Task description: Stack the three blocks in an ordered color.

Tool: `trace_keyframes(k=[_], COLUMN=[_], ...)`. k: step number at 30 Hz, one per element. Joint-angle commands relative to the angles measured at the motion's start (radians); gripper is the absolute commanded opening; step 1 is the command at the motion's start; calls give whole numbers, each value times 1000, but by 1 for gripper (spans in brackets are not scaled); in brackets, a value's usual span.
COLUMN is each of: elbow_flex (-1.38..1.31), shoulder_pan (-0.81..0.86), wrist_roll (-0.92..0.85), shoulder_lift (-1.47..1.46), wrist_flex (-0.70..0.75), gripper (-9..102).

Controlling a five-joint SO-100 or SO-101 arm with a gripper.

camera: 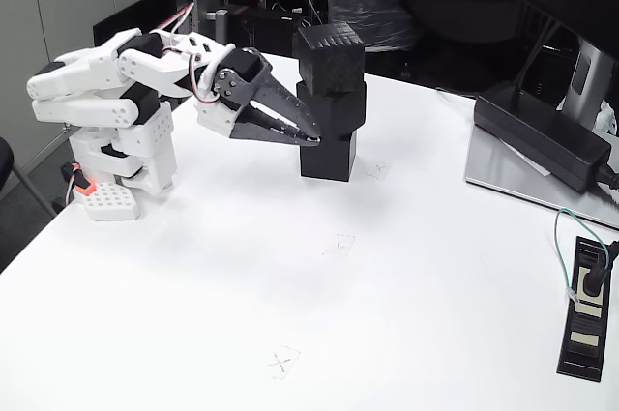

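- Fixed view: three black blocks stacked in one column on the white tabletop (290,285), right of the arm.
- Bottom block (328,157) sits flat; middle block (334,106) is rotated a bit and overhangs; top block (330,50) also twisted, so the column looks crooked.
- Tool (311,135) reaches in from the left, tips at the seam between middle and bottom blocks, on the stack's left-front face.
- Tool state: fingers fully shut, tips together at the block face; they pinch nothing, cannot tell whether they touch.
- Key relation: stack lies directly right of the tool tips, touching or nearly so; column axis vertical, tool axis slanting down-right into it.
- Judgement: stacking looks done; a clean exit means pulling back left, any push right could topple the crooked column.
- Black power adapter (542,135) and power strip (587,309) sit well apart at right.
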Motion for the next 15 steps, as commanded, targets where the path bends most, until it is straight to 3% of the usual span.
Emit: trace_keyframes(k=[1,15], elbow_flex=[-3,-3], shoulder_pan=[-8,-11], wrist_roll=[25,150], shoulder_lift=[3,3], wrist_flex=[41,160], gripper=[-1,0])
